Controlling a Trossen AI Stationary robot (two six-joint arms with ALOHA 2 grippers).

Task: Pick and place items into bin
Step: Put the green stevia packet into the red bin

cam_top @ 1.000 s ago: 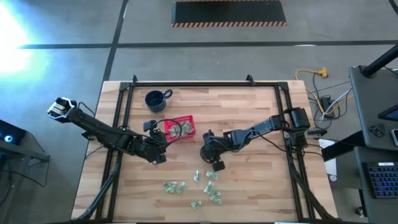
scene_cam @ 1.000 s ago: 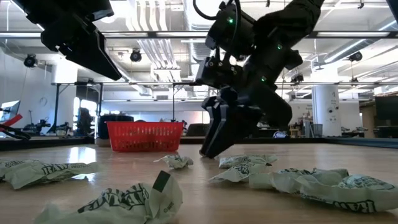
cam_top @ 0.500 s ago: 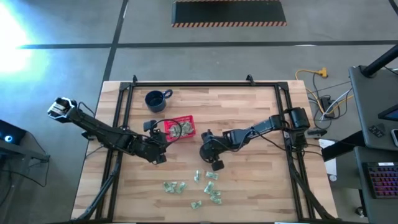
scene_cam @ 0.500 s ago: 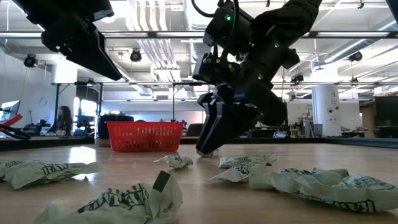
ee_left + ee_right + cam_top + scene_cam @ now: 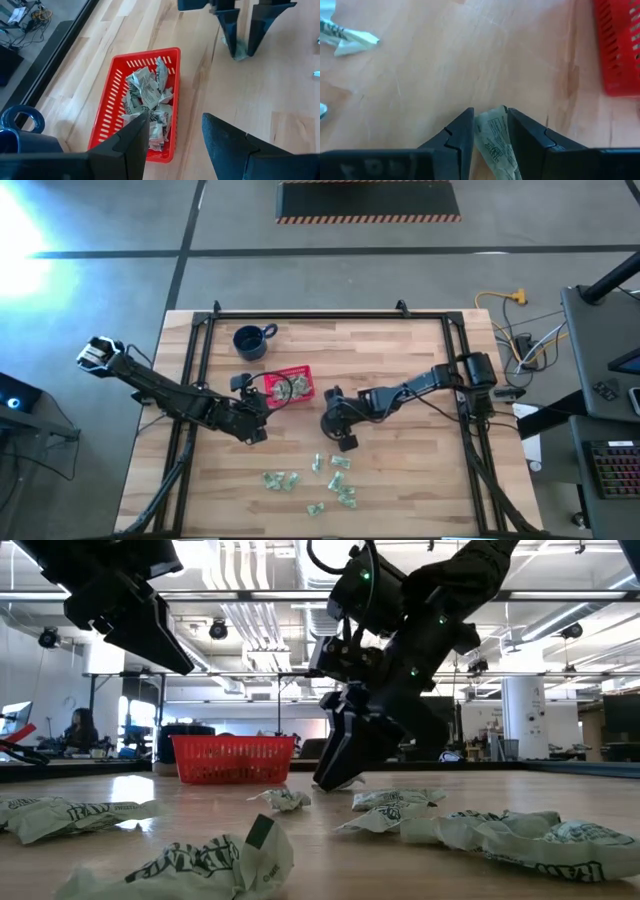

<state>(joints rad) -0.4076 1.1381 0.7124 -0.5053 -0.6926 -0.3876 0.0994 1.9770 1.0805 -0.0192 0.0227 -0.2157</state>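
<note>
**Items split between table and red bin, one between the right gripper's open fingers**

Items — small pale green-and-white wrapped pieces — lay scattered over the near part of the wooden table, and several more were heaped inside the red bin, which stood near the dark blue mug. The right gripper was low over the table just beside the bin, between it and the scattered pieces, and its two fingers were partly open around one wrapped piece — the wrapper showed between them. The left gripper hung at the bin's near corner with its fingers spread apart and nothing between them, well above the heap in the bin
</note>
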